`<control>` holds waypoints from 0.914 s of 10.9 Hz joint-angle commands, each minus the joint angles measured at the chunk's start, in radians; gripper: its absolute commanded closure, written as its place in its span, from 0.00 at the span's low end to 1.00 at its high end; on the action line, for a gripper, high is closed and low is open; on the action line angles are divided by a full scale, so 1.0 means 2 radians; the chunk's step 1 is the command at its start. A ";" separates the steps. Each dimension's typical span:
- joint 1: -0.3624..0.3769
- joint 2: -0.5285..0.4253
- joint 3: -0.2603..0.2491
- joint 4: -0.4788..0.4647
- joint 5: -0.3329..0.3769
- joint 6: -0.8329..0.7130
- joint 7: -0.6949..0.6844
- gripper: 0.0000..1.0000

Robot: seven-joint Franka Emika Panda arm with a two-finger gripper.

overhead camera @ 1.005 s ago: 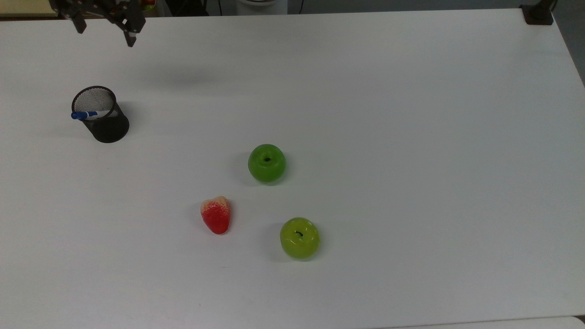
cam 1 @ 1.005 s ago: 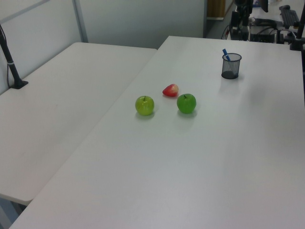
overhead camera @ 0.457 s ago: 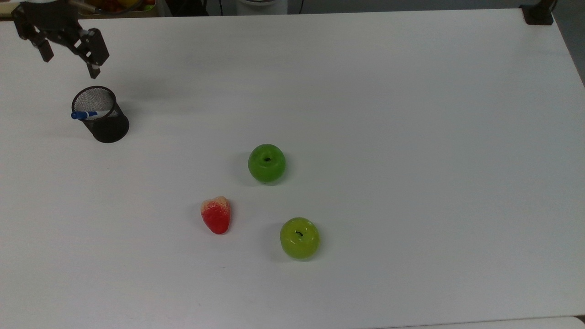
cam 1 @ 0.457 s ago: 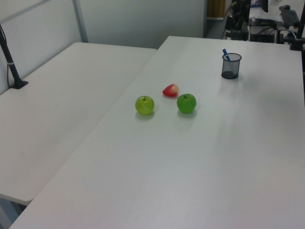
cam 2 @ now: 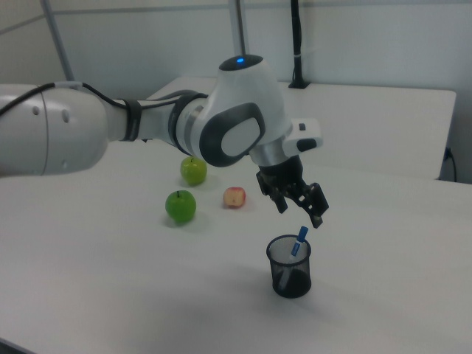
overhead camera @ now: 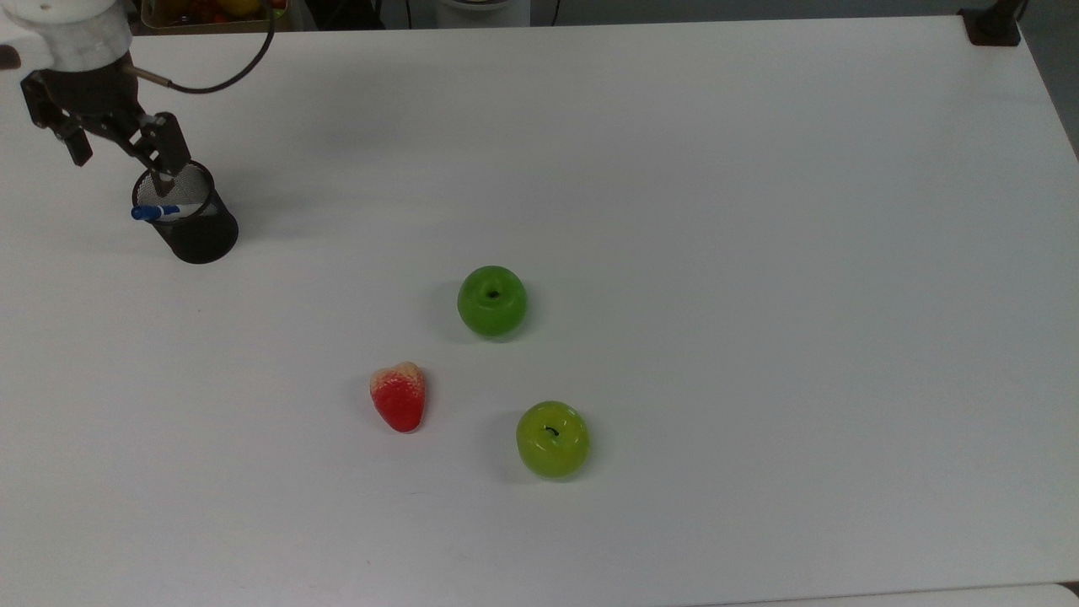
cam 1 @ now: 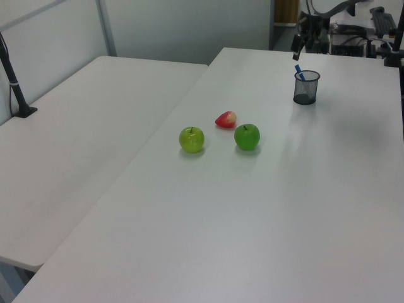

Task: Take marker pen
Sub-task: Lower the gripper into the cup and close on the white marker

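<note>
Top view, going left to right: the gripper [overhead camera: 120,158] sits way over at the 10 o'clock corner of the table [overhead camera: 674,211], fingers spread wide and holding nothing. Right under it is the cup [overhead camera: 190,219], a black mesh pen holder, with the marker [overhead camera: 160,211] leaning inside, blue cap poking out over the rim toward 9 o'clock. One finger [overhead camera: 166,150] looks like it overlaps the cup's rim, the other hangs off to the 9 o'clock side. Further right, mid-table, there's a strawberry [overhead camera: 399,396] and two apples [overhead camera: 492,301], all well apart from the cup, so no clutter to worry about.

Progress-wise I'd call it early: the marker hasn't been touched and is sitting in the cup, so the whole grab and lift are left. Looks like the approach stage to me.

Arm pose, from the right view: the arm [cam 2: 147,125] reaches in from the right view's left, wrist bent down, with the gripper [cam 2: 299,210] hanging just above the marker's cap [cam 2: 302,234], tilted rather than dead vertical. The fingers need to straddle that cap before closing, I reckon.
</note>
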 commanded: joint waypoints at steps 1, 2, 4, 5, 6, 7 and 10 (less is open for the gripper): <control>-0.002 0.023 0.000 -0.008 -0.001 0.046 -0.008 0.05; -0.001 0.029 0.000 -0.008 -0.001 0.054 -0.008 0.14; 0.000 0.033 0.000 -0.010 -0.001 0.059 -0.008 0.30; 0.001 0.035 0.000 -0.011 -0.002 0.060 -0.008 0.38; 0.001 0.036 0.000 -0.012 -0.001 0.060 -0.008 0.44; 0.001 0.036 0.000 -0.012 -0.001 0.059 -0.007 0.48; 0.002 0.035 0.000 -0.013 -0.001 0.058 -0.005 0.63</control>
